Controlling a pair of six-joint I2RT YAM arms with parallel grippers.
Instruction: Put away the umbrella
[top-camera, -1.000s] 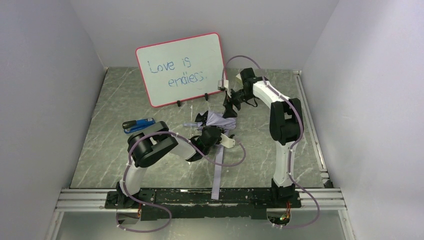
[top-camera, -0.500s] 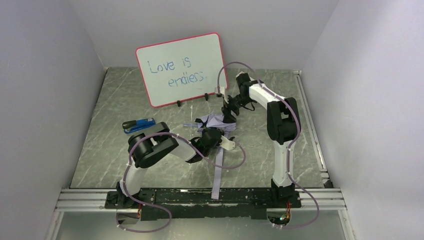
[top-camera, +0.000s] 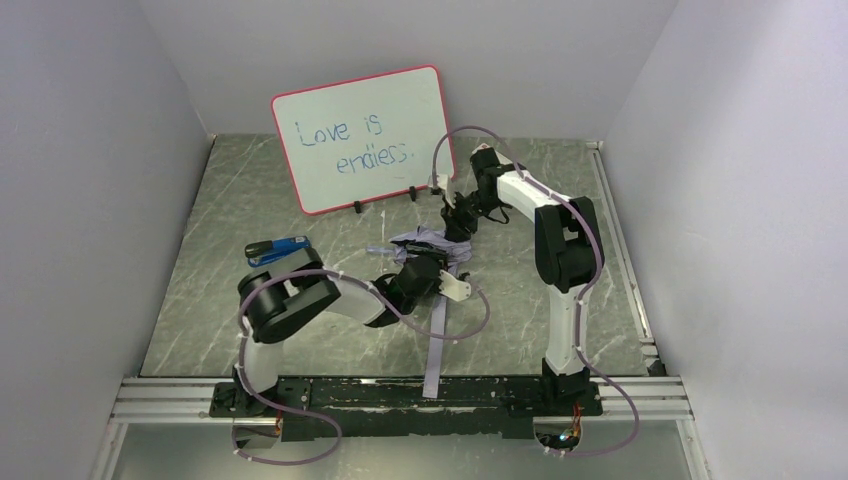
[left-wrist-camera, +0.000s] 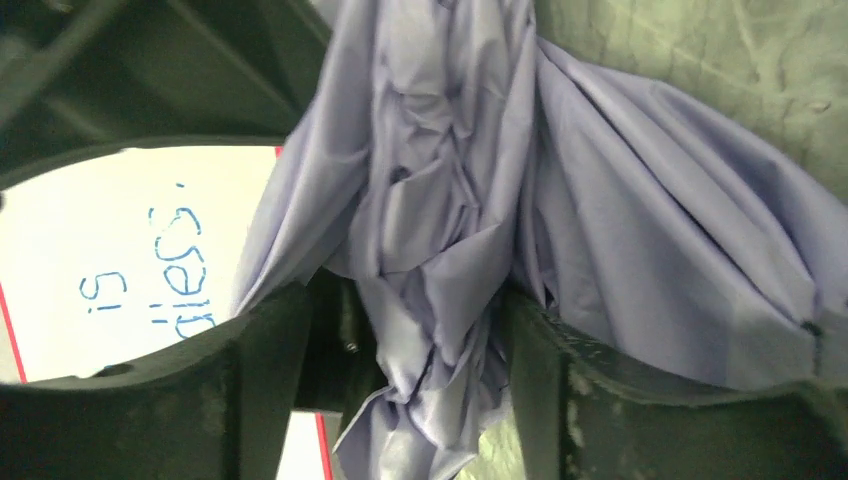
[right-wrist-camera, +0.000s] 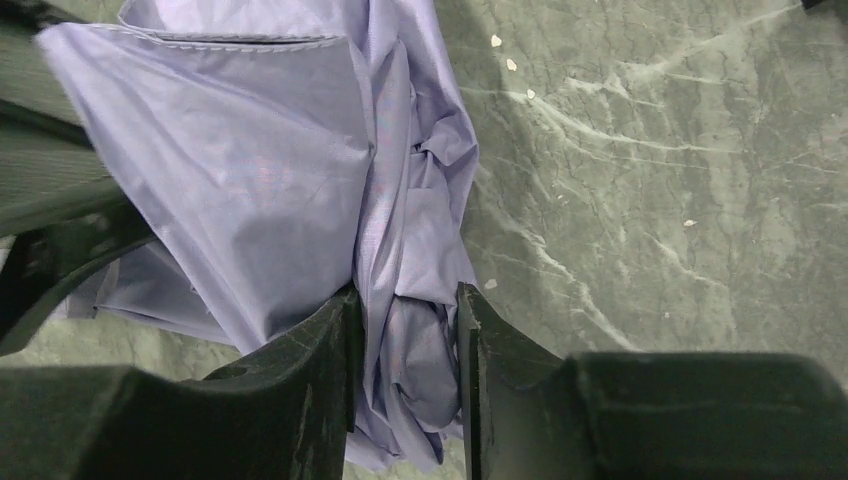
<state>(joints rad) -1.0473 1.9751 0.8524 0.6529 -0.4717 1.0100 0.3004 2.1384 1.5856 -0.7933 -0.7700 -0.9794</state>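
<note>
The umbrella (top-camera: 428, 240) is a crumpled heap of pale lavender fabric on the marbled table, in front of the whiteboard. My left gripper (top-camera: 424, 274) is at its near side. In the left wrist view the umbrella's bunched folds (left-wrist-camera: 600, 220) hang between the jaws of the left gripper (left-wrist-camera: 410, 300), which stand open, with a dark gap beside the left finger (left-wrist-camera: 290, 340). My right gripper (top-camera: 458, 222) reaches in from the far right. It is shut on a fold of the umbrella (right-wrist-camera: 230, 150), both fingers of the right gripper (right-wrist-camera: 405, 300) pressing the cloth.
A red-framed whiteboard (top-camera: 362, 135) with blue writing stands at the back, also visible in the left wrist view (left-wrist-camera: 130, 260). A blue and black object (top-camera: 278, 248) lies left of the umbrella. A long lavender strip (top-camera: 434, 350) runs toward the near rail.
The left gripper's jaws have spread apart and let go of the fabric. The right gripper has come down and closed on the umbrella's cloth. The left arm's elbow shifted left.
</note>
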